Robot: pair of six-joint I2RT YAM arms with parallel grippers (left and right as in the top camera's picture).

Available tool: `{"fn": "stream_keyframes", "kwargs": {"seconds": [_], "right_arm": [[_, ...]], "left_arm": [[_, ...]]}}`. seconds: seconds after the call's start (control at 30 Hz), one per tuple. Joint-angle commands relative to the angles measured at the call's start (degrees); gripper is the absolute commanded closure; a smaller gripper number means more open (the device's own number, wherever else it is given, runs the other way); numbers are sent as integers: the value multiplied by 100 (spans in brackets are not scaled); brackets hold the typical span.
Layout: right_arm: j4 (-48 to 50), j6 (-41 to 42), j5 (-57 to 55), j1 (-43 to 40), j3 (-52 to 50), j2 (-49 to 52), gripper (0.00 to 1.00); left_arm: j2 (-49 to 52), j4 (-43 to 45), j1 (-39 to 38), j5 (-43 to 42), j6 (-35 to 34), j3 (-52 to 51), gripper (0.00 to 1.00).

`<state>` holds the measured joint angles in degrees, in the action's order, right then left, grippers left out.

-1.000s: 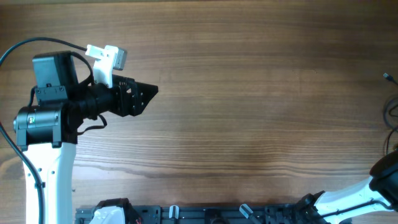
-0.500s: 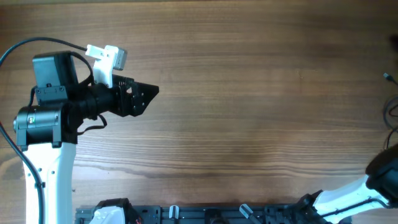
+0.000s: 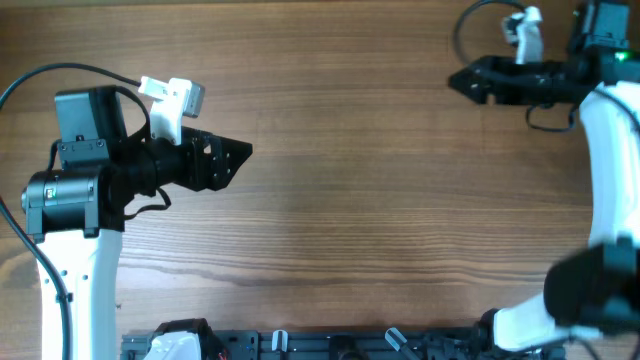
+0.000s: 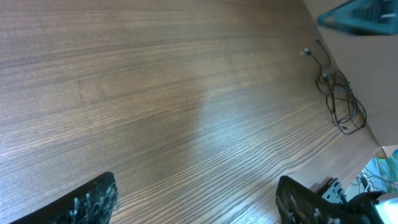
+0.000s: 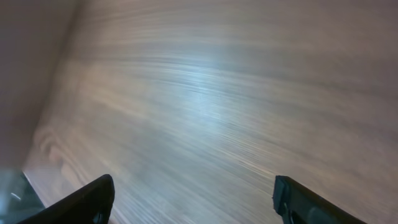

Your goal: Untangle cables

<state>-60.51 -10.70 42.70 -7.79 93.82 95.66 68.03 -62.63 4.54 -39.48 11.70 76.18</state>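
My left pincer point(image 4: 196, 198) stands open and empty over the table point(image 4: 155, 93). The cables point(image 4: 340, 102) lie in a loose tangle well apart from it, beside the table's edge. My right pincer point(image 5: 196, 200) is open and empty too.

Loads of room tbh: the middle of the desk point(image 3: 380, 230) was just bare wood, wide open from left to right. Stuff in the way: the cables point(image 4: 339, 102) in a loose tangle by the right edge, the left pincer point(image 3: 245, 152) over the left side, and the right pincer point(image 3: 458, 80) near the far right corner, well apart.
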Motion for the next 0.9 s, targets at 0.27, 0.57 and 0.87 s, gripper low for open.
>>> {"fn": "stream_keyframes", "kwargs": {"seconds": [0.27, 0.57, 0.87], "right_arm": [[-1451, -46, -125, 671, 33, -3421, 7], [-1742, 625, -1506, 671, 31, -6092, 3], [-2841, 1523, -2892, 664, 31, -7761, 1]], "left_arm": [[-1309, 2, -28, -111, 114, 31, 0], [-2608, 87, -26, 201, 33, 31, 0], [-3314, -166, -26, 334, -63, 31, 0]]}}
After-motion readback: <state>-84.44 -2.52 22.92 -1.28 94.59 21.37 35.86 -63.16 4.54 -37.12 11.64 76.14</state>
